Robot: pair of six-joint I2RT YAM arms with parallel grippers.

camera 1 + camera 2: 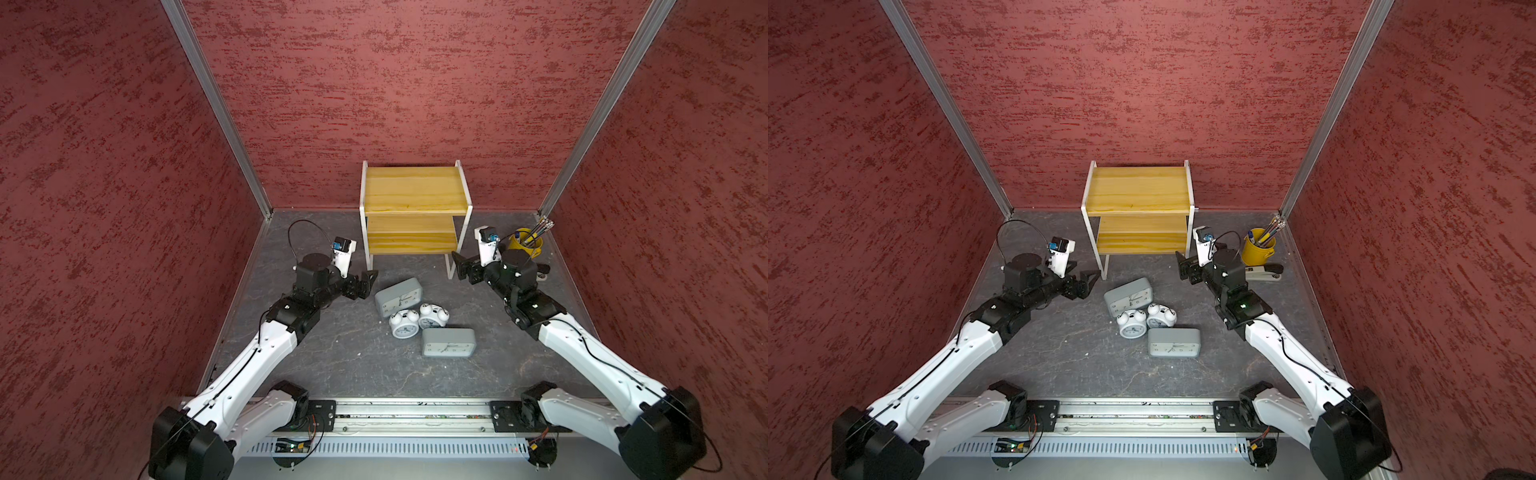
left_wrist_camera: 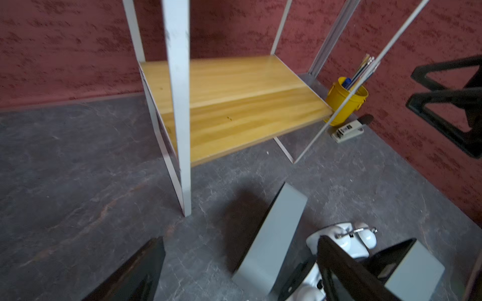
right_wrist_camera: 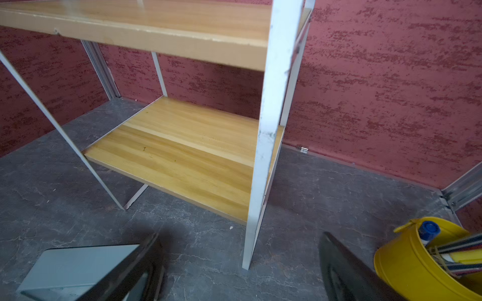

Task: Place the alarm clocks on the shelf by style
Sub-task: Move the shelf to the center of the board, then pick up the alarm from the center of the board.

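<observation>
Nothing on either tier of the shelf (image 1: 415, 189) yet. On the dark table (image 1: 332, 365) just in front of it, all four alarm clocks (image 1: 432, 316) in one bunch: grey rectangular clock (image 1: 398, 297) nearest the shelf, white twin-bell pair (image 1: 404, 328) touching mid-cluster, second grey clock (image 1: 449, 343) nearest the arm bases. Left gripper (image 1: 368, 284) splayed wide and empty beside the bunch; right gripper (image 1: 459, 268) likewise parted and empty, by the shelf's front leg. Probably light, rigid plastic shells, smooth, a bit slippery, with fragile dial covers. Best pinched across the grey bodies' flat faces; twin-bells by the round body, not the thin handle. Dial numerals too small to read, stapler (image 2: 347, 130) label blurred, no brand legible.
</observation>
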